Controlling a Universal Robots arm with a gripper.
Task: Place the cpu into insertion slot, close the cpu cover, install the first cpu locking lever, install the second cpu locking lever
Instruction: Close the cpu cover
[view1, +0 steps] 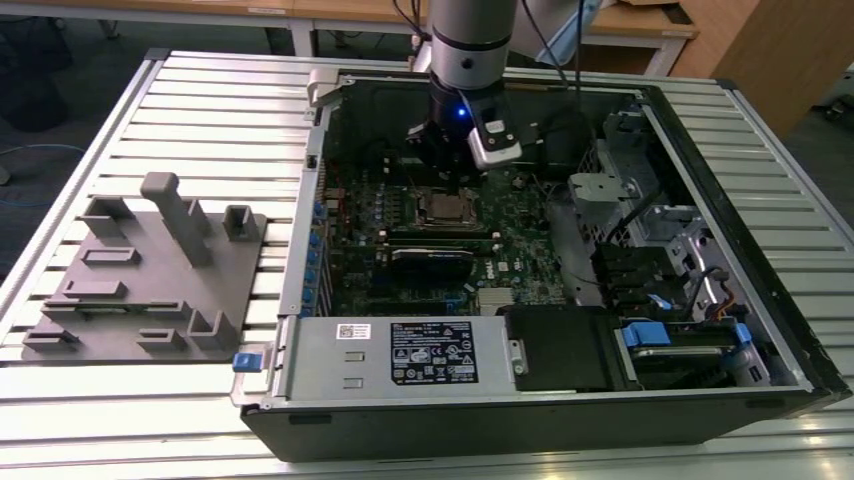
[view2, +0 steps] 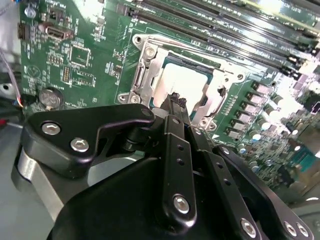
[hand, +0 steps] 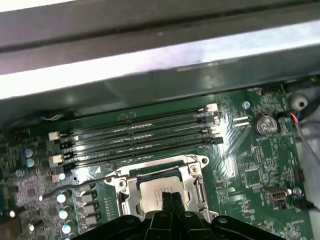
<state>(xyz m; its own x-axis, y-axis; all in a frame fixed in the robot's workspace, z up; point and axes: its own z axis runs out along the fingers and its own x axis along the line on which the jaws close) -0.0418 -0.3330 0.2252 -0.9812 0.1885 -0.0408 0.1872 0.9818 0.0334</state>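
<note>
Your gripper (view2: 175, 100) is hanging with jaws closed together, empty, right over the cpu (view2: 172, 80), which is sitting in the insertion slot (view1: 443, 208) under the flat-lying cpu cover (view2: 144, 75), toward the board's far side.

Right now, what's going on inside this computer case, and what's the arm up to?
A single robot arm is working inside an open computer case. Its gripper, fingers shut and empty, hangs just above the cpu, which sits in the insertion slot on the green board. The cpu cover lies flat around the chip. Whether the locking levers are latched is hard to tell.
</note>
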